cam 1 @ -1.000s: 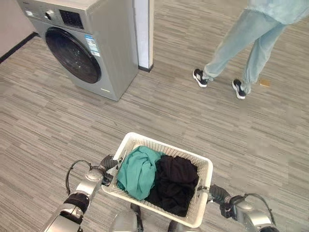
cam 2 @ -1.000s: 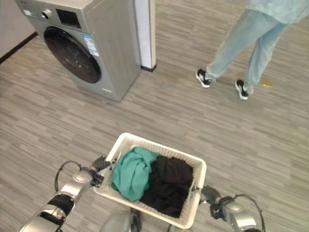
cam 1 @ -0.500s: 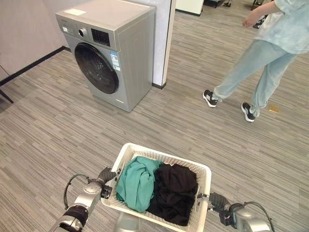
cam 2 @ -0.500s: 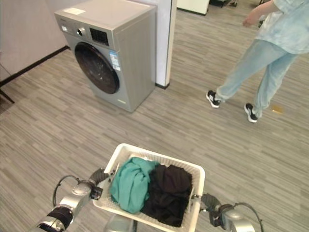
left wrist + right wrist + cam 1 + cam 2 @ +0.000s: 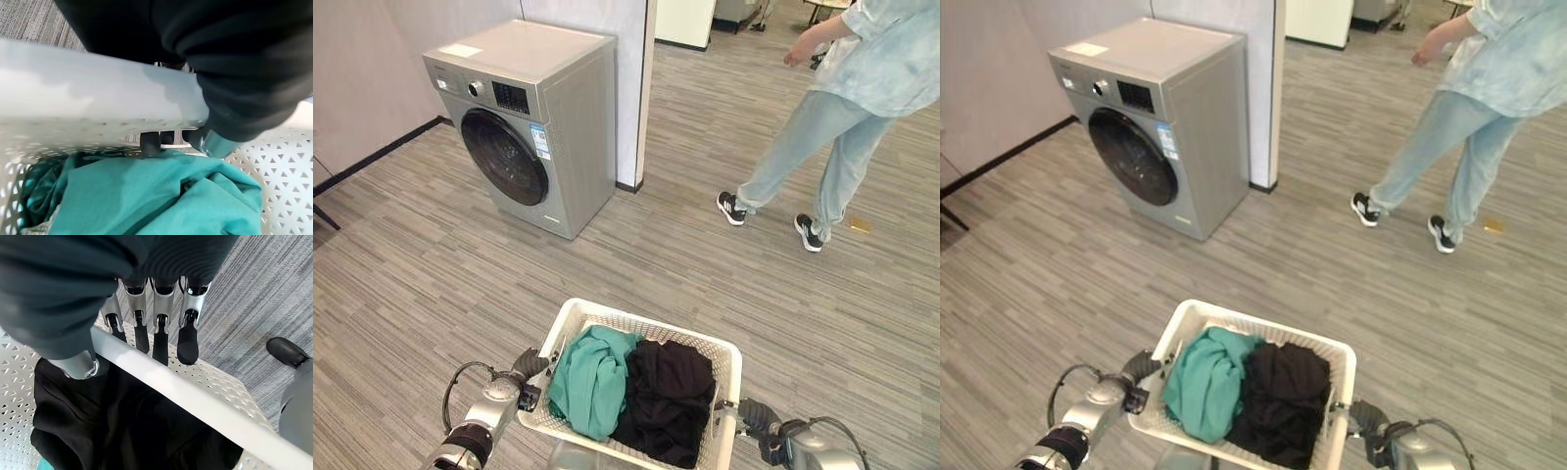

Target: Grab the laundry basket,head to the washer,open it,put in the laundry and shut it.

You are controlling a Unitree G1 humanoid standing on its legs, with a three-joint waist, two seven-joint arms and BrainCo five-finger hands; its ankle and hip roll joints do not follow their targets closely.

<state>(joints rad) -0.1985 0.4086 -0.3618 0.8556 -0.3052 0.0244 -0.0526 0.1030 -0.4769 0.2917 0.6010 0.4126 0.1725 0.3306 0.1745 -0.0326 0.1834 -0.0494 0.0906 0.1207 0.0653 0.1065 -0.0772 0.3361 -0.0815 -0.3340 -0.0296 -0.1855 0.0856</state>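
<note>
left hand [image 5: 530, 365] and right hand [image 5: 756, 418] curled round opposite rims of laundry basket [image 5: 651, 329], held between them.

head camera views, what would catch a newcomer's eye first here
Likely the white laundry basket low in front, holding a teal garment beside a black one, with the left hand and right hand gripping its two sides. Beyond it on the left, a silver washer stands by the wall, door shut, and a person stands at upper right.
</note>
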